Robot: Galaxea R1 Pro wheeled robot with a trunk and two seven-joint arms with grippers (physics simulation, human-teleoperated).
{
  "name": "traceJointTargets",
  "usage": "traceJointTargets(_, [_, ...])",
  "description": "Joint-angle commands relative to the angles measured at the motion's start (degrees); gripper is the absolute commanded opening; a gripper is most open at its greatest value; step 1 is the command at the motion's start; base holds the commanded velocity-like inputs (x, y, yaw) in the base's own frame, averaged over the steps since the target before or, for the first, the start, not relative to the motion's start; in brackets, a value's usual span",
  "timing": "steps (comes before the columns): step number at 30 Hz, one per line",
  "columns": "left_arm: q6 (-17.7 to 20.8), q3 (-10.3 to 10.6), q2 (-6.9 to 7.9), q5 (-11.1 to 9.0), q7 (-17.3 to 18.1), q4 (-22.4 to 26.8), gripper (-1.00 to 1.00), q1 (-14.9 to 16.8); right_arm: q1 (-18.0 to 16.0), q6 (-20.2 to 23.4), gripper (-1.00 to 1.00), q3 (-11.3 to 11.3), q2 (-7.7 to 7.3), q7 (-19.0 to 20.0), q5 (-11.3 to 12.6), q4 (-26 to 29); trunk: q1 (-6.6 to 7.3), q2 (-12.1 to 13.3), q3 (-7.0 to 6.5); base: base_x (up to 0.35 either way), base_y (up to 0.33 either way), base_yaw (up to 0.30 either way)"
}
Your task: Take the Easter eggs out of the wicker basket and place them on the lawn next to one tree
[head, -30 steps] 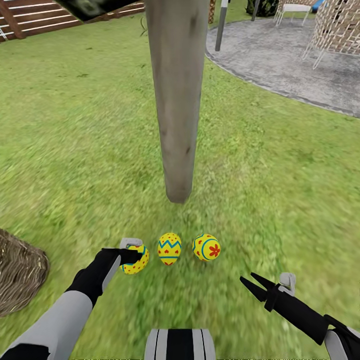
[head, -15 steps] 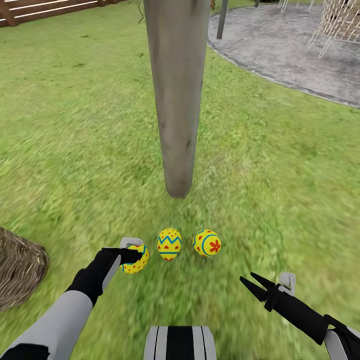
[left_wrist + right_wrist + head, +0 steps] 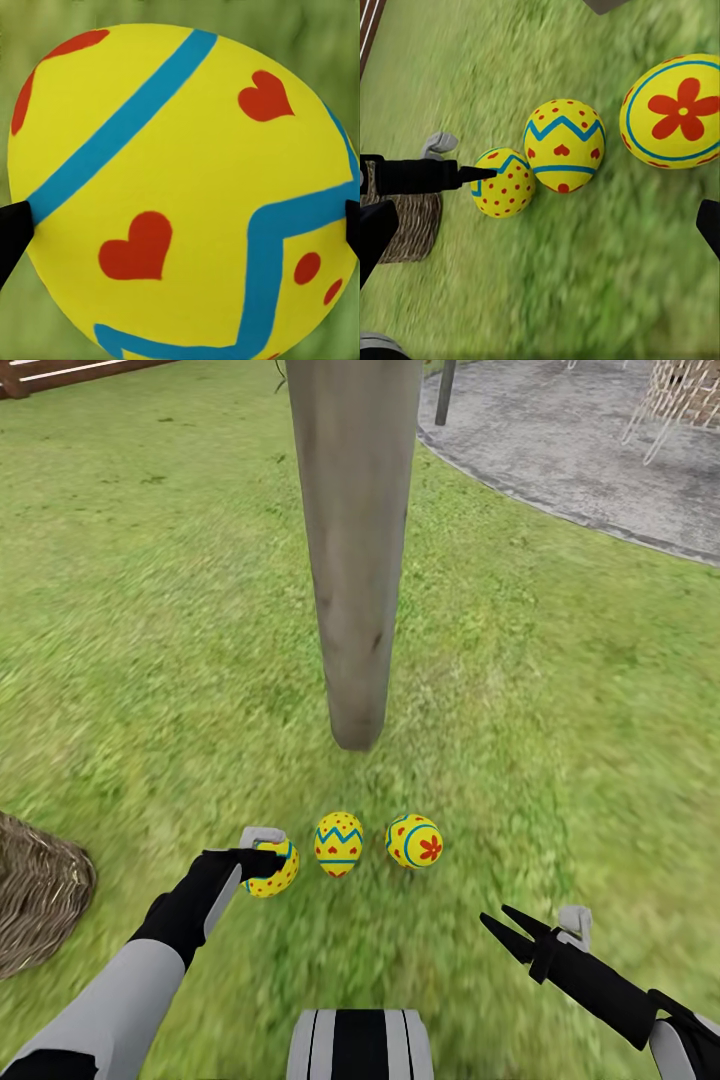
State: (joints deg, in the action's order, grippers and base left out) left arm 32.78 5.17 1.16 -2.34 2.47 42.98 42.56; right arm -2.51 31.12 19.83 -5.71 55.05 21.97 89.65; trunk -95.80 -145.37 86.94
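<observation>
- Currently, left claw (image 3: 268,857) grips the third egg (image 3: 272,868) on the lawn (image 3: 150,660); spread fingers gently, retract straight.
- Right claw (image 3: 512,932) hangs released; keep it away from neighbouring eggs (image 3: 339,844).

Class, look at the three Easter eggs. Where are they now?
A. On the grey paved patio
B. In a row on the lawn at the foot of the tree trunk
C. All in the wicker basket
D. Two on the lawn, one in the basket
B: the three Easter eggs lie side by side on the lawn just before the tree trunk; the left hand is at the leftmost one.
</observation>
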Motion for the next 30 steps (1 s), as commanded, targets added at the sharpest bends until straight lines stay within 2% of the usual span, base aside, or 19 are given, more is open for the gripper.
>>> traceJointTargets(1, [0.2,0.2,0.06,-0.1,0.0,-2.7,1.0,0.0,0.0,0.4,1.0,0.0,0.0,0.1,0.4,0.0,0.0,0.0,0.04,0.0,0.0,0.0])
traceJointTargets(10, [0.0,0.2,0.06,-0.1,0.1,-2.7,1.0,0.0,0.0,0.4,1.0,0.0,0.0,0.1,0.4,0.0,0.0,0.0,0.04,0.0,0.0,0.0])
traceJointTargets(30, [0.0,0.2,0.05,-0.1,0.0,-2.8,1.0,0.1,0.0,0.4,1.0,0.0,0.0,0.1,0.4,0.0,0.51,0.3,-4.39,0.0,0.0,0.0])
